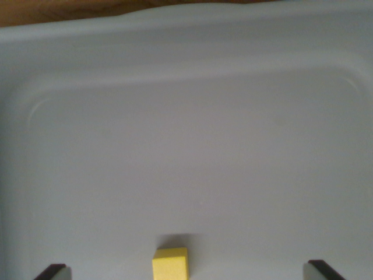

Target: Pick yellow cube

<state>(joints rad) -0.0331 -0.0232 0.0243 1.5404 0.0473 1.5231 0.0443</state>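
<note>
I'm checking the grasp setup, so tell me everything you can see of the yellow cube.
The yellow cube is a small, plain, matte block with sharp edges, possibly foam or painted wood. Its top face and a paler front face show; the bottom is cut off by the picture's edge. It sits flat on the white tray, casting a soft shadow behind it. It lies far below the two dark fingers, which stand wide apart, not touching it.

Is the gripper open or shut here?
Open. The gripper shows its two fingertips far apart at the bottom corners, with the yellow cube far below them, untouched, on the white tray.
</note>
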